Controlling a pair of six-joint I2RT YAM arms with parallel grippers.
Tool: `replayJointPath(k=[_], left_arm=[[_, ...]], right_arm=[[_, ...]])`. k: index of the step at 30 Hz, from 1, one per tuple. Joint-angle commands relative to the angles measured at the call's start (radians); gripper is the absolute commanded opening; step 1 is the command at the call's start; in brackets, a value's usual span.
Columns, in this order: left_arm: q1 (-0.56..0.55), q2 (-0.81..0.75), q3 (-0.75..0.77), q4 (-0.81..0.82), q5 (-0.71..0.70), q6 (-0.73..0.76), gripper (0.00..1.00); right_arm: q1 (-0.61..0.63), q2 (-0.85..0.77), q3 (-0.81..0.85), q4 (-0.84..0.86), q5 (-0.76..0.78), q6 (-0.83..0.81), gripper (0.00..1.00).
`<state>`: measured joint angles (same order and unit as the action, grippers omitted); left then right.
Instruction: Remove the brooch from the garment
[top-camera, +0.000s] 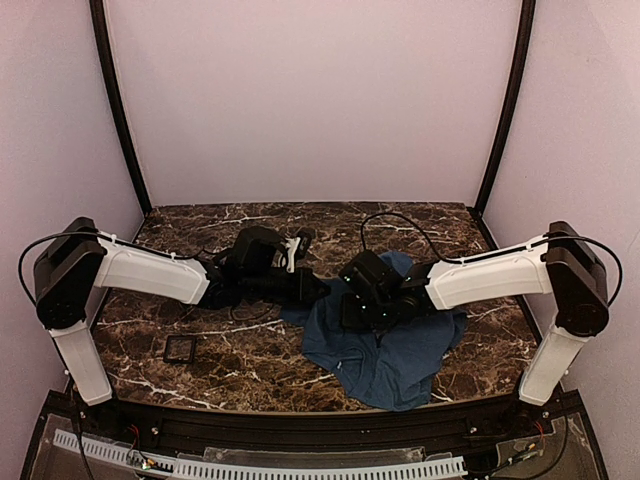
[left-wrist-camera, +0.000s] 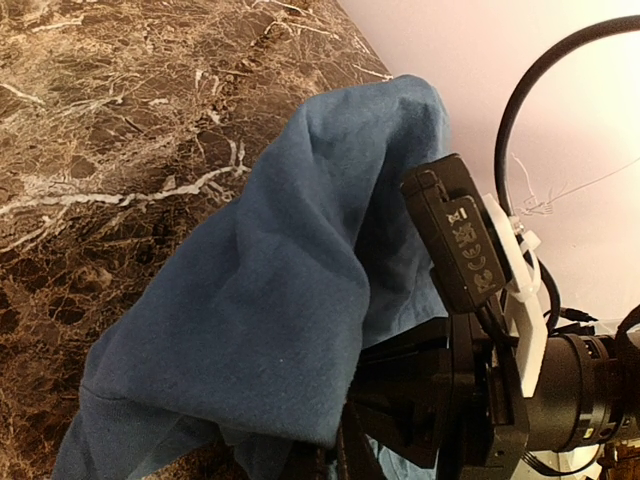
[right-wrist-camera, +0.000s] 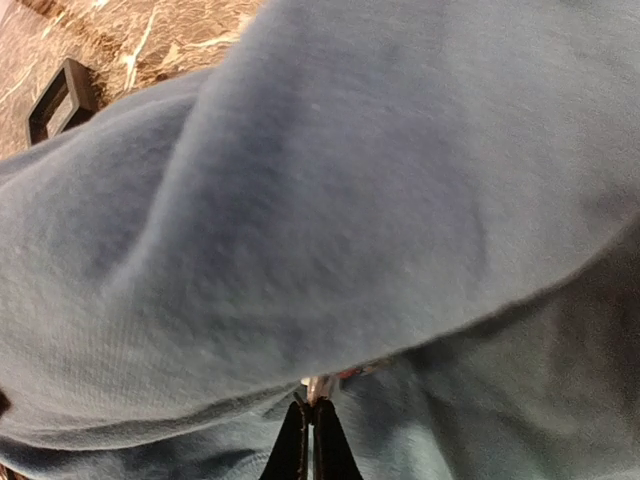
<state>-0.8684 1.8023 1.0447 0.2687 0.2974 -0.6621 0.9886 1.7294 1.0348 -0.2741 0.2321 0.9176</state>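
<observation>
The garment is plain dusty blue; the tabletop is dark brown marble veined white. The brooch is a tiny whitish speck, the tray black. The left arm and right arm are white with black joints.

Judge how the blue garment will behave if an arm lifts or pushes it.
Probably floppy: the blue garment lies in loose folds and hangs in a drape in the left wrist view, so it should sag from any grip. Pushed, it would likely bunch up rather than slide whole on the marble table.
</observation>
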Motion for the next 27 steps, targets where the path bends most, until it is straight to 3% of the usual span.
replayJointPath(k=[1, 12, 16, 22, 24, 27], left_arm=[[0.003, -0.040, 0.007, 0.011, -0.001, 0.010, 0.01], [0.010, -0.031, 0.024, -0.078, -0.066, 0.019, 0.05], [0.018, -0.047, 0.015, -0.097, -0.077, 0.033, 0.26], [0.020, -0.106, -0.001, -0.118, -0.067, 0.121, 0.73], [0.019, -0.144, -0.020, -0.131, -0.076, 0.169, 0.83], [0.019, -0.192, -0.056, -0.149, -0.069, 0.253, 0.89]], right_arm=[[0.007, -0.024, 0.004, -0.012, 0.025, 0.000, 0.00], [0.007, -0.135, -0.062, 0.020, 0.003, -0.119, 0.00], [-0.004, -0.176, -0.104, 0.062, -0.056, -0.241, 0.00], [-0.063, -0.264, -0.207, 0.217, -0.260, -0.374, 0.00], [-0.093, -0.298, -0.239, 0.280, -0.364, -0.410, 0.00], [-0.146, -0.350, -0.289, 0.366, -0.514, -0.454, 0.00]])
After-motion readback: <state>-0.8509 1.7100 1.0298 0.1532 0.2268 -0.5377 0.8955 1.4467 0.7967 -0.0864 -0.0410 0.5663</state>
